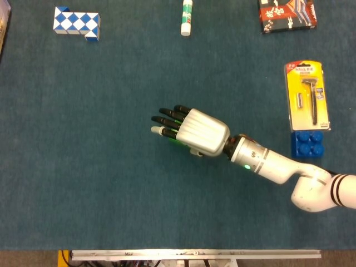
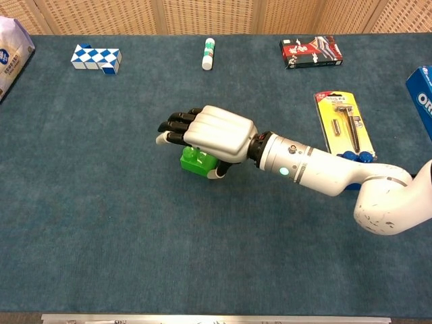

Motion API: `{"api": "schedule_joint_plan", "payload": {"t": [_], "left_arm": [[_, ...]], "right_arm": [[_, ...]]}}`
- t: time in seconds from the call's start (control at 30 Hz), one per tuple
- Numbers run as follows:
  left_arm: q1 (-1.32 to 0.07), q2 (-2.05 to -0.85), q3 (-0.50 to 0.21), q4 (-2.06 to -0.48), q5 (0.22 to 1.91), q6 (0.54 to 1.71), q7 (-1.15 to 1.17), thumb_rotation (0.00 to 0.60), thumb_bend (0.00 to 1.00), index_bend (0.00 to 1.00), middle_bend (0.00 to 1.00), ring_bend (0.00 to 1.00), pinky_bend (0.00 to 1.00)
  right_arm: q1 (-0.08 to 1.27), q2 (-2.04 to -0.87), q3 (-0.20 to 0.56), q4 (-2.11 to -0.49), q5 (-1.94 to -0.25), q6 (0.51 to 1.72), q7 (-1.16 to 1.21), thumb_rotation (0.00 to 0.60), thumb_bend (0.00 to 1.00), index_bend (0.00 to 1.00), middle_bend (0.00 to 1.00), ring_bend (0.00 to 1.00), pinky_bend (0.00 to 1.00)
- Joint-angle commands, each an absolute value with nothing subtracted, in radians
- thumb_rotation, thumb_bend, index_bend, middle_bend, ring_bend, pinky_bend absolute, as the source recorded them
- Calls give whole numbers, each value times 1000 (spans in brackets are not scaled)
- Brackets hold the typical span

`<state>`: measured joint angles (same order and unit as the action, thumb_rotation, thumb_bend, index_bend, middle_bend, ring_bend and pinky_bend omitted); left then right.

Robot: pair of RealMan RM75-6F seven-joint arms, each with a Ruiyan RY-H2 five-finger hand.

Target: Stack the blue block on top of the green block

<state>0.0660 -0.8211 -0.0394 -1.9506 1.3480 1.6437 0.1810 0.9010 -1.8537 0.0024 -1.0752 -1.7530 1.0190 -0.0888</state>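
One right hand (image 2: 214, 137) over the middle of the tabletop (image 2: 101, 223), palm down, its arm (image 2: 317, 174) reaching in from the near right corner. Dark fingers (image 2: 177, 126) held close side by side and stretched out toward the left edge, past the one green block (image 2: 195, 162); thumb tip (image 2: 215, 174) down beside the block's near right side. Cannot tell whether thumb or palm actually touches or grips the block. Green block resting on the tabletop near its centre, mostly covered by the hand, only slivers of green (image 1: 176, 139) visible from the head view. One blue block (image 1: 307, 144) well apart toward the right edge, lying flat with studs up, just at the near end of one yellow razor pack (image 1: 307, 95); in the chest view only a blue strip (image 2: 356, 156) showing behind the arm. Along the far edge, one blue-and-white checkered puzzle (image 2: 96, 58) toward the left corner, one white and green glue stick (image 2: 208, 53) at the middle, one red and black box (image 2: 311, 52) toward the right. One white bag (image 2: 13, 42) at the far left corner and one blue package (image 2: 421, 91) at the right edge, both cut off by the frame.
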Motion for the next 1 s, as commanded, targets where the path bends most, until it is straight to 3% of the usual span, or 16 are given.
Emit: {"api": "schedule_joint_plan", "payload": {"t": [0.03, 1.0], "left_arm": [[68, -821, -40, -1950, 1349, 1645, 180, 600, 198, 217, 18, 0, 63], [93, -803, -54, -1949, 1339, 1663, 146, 600, 197, 218, 18, 0, 68]], "right_arm": [[903, -1853, 1, -1079, -1753, 1019, -89, 600, 0, 191, 140, 115, 259], [939, -1937, 20, -950, -1715, 992, -108, 600, 0, 191, 140, 109, 259]]}}
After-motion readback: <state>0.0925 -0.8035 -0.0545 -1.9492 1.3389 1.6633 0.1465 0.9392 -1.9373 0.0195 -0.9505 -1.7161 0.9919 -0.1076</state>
